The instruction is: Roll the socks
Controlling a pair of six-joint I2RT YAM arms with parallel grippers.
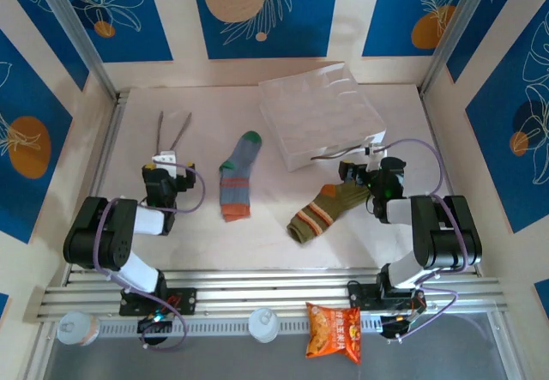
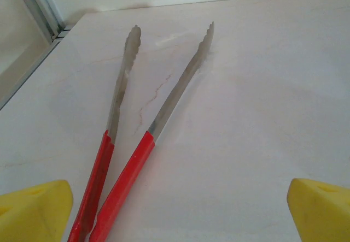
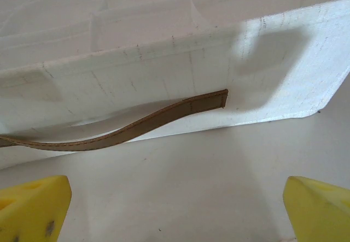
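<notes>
Two socks lie flat on the table in the top view. The grey sock (image 1: 237, 177) with a green toe and orange cuff is at the centre. The olive-green sock (image 1: 326, 209) with orange and cream stripes lies to its right, close to my right arm. My left gripper (image 1: 163, 162) hovers above the table at the left, open, with nothing between its yellow fingertips (image 2: 34, 208). My right gripper (image 1: 360, 155) is open too, its yellow fingertips (image 3: 33, 206) wide apart over bare table, facing a white bag (image 3: 164, 72).
Red-handled metal tongs (image 2: 136, 138) lie just ahead of my left gripper (image 2: 180, 212). A white fabric bag (image 1: 319, 112) with a brown strap (image 3: 136, 124) sits at the back right, ahead of my right gripper (image 3: 178, 212). An orange snack packet (image 1: 334, 331) lies past the front rail.
</notes>
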